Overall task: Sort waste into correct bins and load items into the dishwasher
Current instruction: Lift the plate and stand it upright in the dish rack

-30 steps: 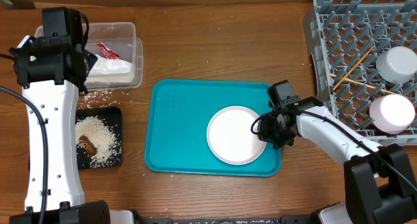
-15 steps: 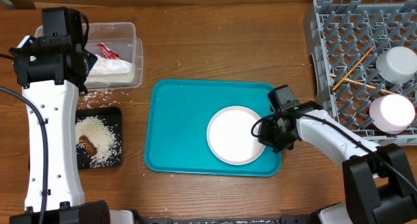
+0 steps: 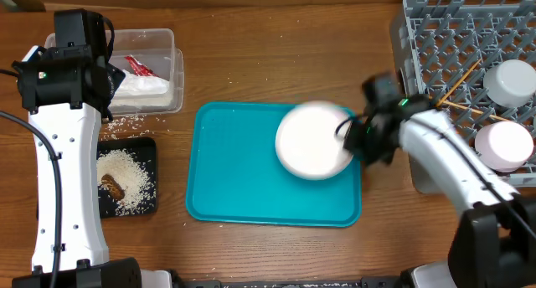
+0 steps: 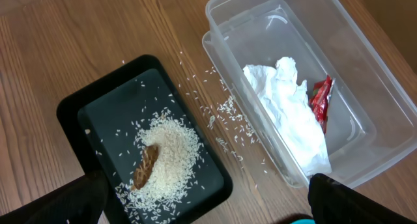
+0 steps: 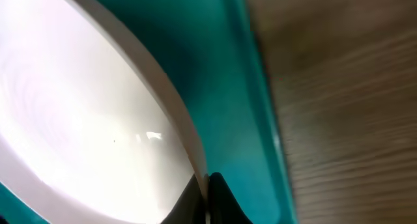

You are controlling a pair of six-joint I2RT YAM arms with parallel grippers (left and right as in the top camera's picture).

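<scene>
My right gripper (image 3: 353, 139) is shut on the right rim of the white plate (image 3: 314, 141), which hangs blurred above the teal tray (image 3: 234, 179). In the right wrist view the plate (image 5: 78, 107) fills the left, its rim pinched between my fingertips (image 5: 207, 185). The grey dish rack (image 3: 444, 45) at the right holds two white bowls (image 3: 512, 81) (image 3: 503, 146) and chopsticks (image 3: 456, 85). My left gripper (image 4: 208, 211) hangs open above the black tray (image 4: 98, 107) with rice (image 4: 166, 159) and a brown lump (image 4: 144, 165). The clear tub (image 4: 352, 68) holds the napkin (image 4: 287, 113) and red wrapper (image 4: 320, 99).
Loose rice grains (image 3: 126, 120) lie on the wood between the tub and the black tray. The left arm's white body (image 3: 63, 179) stands along the table's left side. The teal tray lies in the middle of the table.
My right gripper has closed on the plate's rim and lifted it up and toward the back right of the teal tray. The left arm has not moved.
</scene>
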